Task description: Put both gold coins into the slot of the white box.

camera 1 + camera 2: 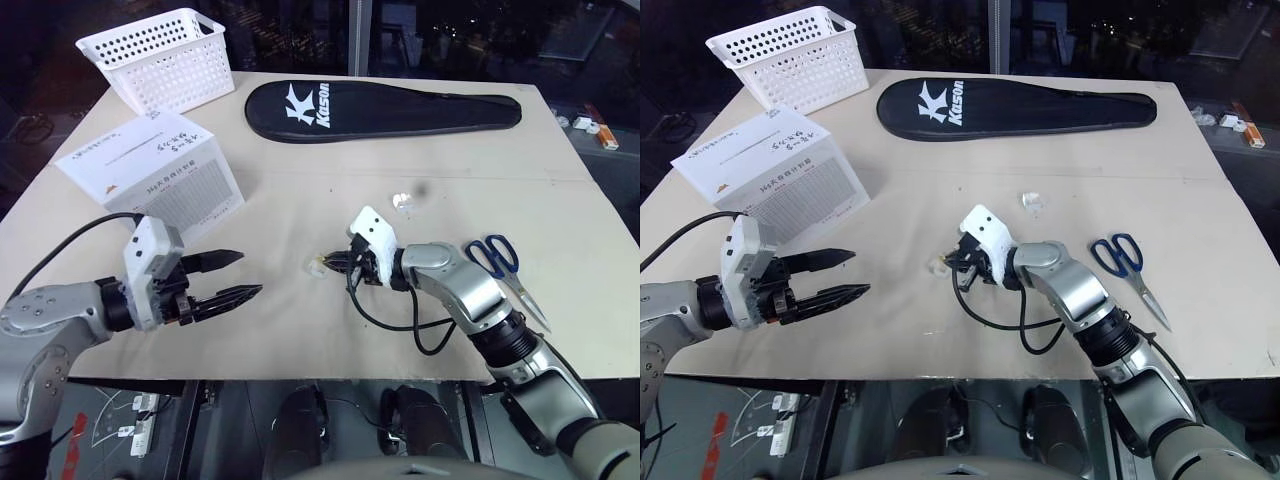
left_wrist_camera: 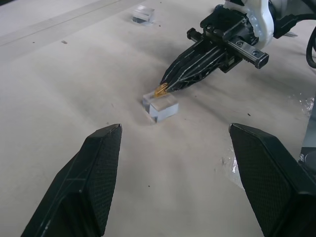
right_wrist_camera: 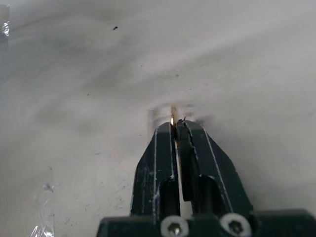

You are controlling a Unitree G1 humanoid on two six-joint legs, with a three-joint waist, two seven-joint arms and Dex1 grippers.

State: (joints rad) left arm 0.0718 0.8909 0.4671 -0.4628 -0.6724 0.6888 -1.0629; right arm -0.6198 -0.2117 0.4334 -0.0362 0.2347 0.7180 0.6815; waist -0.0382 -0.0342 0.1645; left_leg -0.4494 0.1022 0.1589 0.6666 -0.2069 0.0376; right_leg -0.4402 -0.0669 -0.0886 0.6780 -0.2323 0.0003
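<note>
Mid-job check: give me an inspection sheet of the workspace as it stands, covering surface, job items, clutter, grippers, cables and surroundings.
Surface: beige table, papered.
Job's things: one gold coin pinched on edge at the clear holder block; white box at the robot's left, tilted; slot not made out; second coin not seen.
Clutter: second clear holder, blue-handled scissors, black racket cover, white perforated basket.
Grippers: right gripper shut on the coin; left gripper open, holding nothing.
Cables: black cable looping off the right wrist.
Surroundings: small items beyond the table's far right edge.
</note>
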